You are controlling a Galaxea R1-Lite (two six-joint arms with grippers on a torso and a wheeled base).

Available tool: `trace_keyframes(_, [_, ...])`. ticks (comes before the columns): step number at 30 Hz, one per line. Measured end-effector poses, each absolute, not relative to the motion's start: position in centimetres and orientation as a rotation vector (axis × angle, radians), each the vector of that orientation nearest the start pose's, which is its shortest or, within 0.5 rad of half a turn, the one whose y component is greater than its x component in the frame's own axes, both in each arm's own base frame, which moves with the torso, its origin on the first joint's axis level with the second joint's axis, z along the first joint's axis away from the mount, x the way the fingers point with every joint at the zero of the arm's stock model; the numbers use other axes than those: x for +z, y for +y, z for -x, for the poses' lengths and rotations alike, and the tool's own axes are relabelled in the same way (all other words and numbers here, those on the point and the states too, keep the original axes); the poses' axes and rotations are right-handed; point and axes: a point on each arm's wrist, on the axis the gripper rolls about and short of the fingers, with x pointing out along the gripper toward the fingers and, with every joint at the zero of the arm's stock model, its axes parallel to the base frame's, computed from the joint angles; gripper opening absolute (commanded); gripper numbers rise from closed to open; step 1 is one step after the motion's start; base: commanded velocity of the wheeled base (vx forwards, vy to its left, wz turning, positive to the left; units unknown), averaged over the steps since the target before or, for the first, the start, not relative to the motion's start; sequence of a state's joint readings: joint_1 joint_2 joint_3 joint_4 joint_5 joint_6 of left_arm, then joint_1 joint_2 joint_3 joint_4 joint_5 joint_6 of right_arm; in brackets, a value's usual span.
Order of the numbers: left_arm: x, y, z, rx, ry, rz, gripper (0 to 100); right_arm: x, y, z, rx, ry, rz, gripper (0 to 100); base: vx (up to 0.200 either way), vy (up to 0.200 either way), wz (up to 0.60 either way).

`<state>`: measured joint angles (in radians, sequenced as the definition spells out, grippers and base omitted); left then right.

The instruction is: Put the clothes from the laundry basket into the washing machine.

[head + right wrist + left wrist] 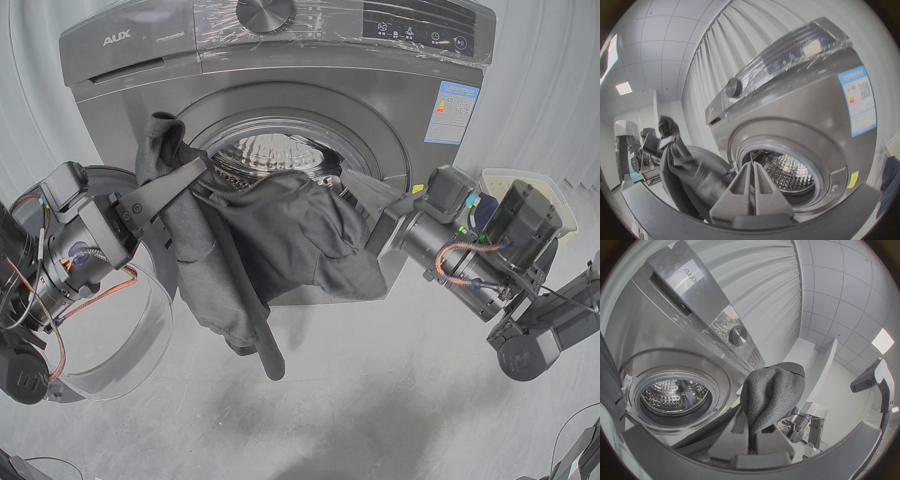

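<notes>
A dark grey garment (281, 237) hangs from my left gripper, in front of the washing machine's (281, 94) open drum (275, 153). My left gripper (197, 169) is shut on one end of it, left of the opening, and a bunch of cloth (772, 390) sticks out past its fingers. At the opening's right rim, my right gripper (347, 175) is shut on nothing, its fingers (742, 187) pressed together. A long part of the garment (690, 181) dangles toward the floor. The steel drum (787, 175) looks bare inside.
The machine's round glass door (119, 337) stands swung open at the left, under my left arm. A white laundry basket (531, 187) with a blue cloth (484, 209) in it sits on the floor right of the machine, behind my right arm.
</notes>
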<state>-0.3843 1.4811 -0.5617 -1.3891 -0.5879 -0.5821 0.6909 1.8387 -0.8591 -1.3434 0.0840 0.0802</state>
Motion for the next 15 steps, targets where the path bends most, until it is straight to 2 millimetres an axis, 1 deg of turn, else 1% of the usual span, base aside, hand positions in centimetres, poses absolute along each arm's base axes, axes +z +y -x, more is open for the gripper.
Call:
trace_keyframes(3, [25.1, -9.7, -20.5, -1.069, -0.196, 0.474, 0, 23.4, 20.9, -25.6, 0.765, -0.361, -0.199, 0, 0.000, 0.000, 0.00])
trace_keyframes(8, [25.2, -10.0, -20.4, -1.084, -0.197, 0.474, 0, 24.7, 20.0, -25.9, 0.735, -0.403, -0.205, 0, 0.000, 0.000, 0.00])
trace_keyframes(10, [25.2, -10.1, -20.3, -1.094, -0.199, 0.474, 0, 24.9, 19.6, -26.0, 0.725, -0.409, -0.204, 0, 0.000, 0.000, 0.00])
trace_keyframes(12, [25.2, -10.2, -20.3, -1.098, -0.198, 0.474, 0, 24.6, 19.5, -25.9, 0.727, -0.398, -0.200, 0, 0.000, 0.000, 0.00])
trace_keyframes(13, [25.3, -10.3, -20.3, -1.100, -0.199, 0.475, 0, 24.3, 19.5, -25.8, 0.730, -0.386, -0.196, 100, 0.000, 0.000, 0.00])
trace_keyframes(15, [25.3, -10.4, -20.3, -1.104, -0.198, 0.476, 0, 23.4, 19.5, -25.5, 0.739, -0.350, -0.186, 100, 0.000, 0.000, 0.00])
